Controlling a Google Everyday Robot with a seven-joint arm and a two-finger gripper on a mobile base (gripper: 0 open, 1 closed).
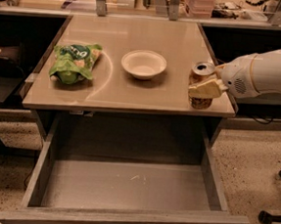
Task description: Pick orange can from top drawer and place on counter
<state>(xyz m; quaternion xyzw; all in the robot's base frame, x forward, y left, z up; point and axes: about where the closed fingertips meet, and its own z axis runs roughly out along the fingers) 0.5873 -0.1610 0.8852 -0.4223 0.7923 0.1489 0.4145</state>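
Note:
The orange can (200,100) stands upright over the front right corner of the beige counter (132,91), its silver top showing. My gripper (204,87) reaches in from the right on a white arm and is shut on the orange can, with a cream finger (207,88) across its side. I cannot tell whether the can rests on the counter or hangs just above it. The grey top drawer (124,186) is pulled open below the counter and its flat bottom is bare.
A white bowl (143,63) sits mid-counter. A green snack bag (74,61) lies at the left. Shelving and clutter line the back edge. A dark chair base (271,216) stands on the speckled floor at the right.

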